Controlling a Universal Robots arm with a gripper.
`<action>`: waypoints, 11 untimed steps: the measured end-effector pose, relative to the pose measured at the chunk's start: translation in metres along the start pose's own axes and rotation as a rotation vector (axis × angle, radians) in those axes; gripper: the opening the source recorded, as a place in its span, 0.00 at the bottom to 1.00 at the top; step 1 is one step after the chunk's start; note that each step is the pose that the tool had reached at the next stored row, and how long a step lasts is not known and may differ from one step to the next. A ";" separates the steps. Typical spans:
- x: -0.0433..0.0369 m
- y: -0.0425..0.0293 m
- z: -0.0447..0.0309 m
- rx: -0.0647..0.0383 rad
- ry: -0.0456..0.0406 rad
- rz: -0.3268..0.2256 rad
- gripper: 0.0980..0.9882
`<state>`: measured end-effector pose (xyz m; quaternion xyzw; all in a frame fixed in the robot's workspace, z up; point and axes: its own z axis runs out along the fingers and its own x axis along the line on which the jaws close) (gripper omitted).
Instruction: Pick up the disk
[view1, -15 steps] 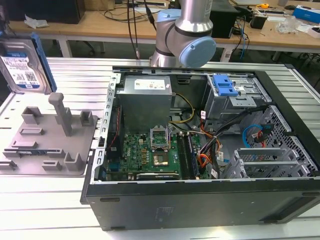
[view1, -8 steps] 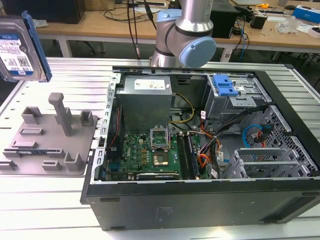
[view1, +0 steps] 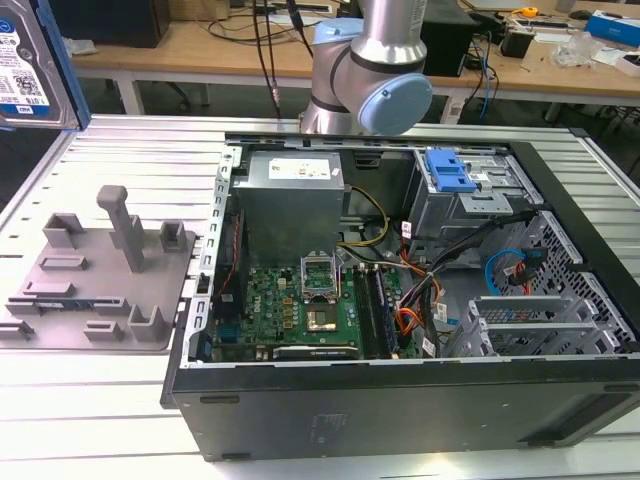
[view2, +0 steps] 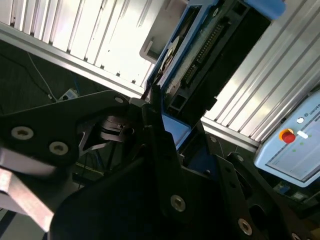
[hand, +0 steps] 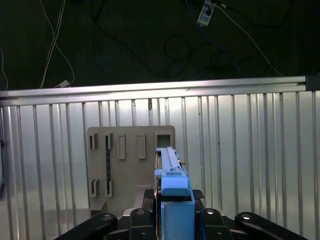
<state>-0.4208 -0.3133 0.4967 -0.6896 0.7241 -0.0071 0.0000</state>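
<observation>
Ribbed metal desk (hand: 240, 150) lies well below the pincer (hand: 172, 220), the grey tray (hand: 131, 165) directly beneath. Pincer holds the disk (hand: 170, 170) edge-on by its blue rails, lifted clear. Judgement: keep the grip square and level.

Tray (view1: 95, 285) on counter (view1: 100, 400), exterior view's left, just beside open PC case (view1: 400, 410). Arm (view1: 370, 75) behind case. Disk (view1: 30, 65) up at exterior view's far left, above counter. In first wrist view, disk (hand: 172, 185) edge-on in hand (hand: 172, 220), tray (hand: 130, 165) beyond it.
</observation>
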 end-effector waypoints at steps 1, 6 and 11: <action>0.0000 0.0000 0.0000 0.000 0.0000 0.000 0.30; 0.0000 0.0000 0.0000 0.000 0.0000 0.000 0.30; 0.0000 0.0000 0.0000 0.000 0.0001 0.000 0.30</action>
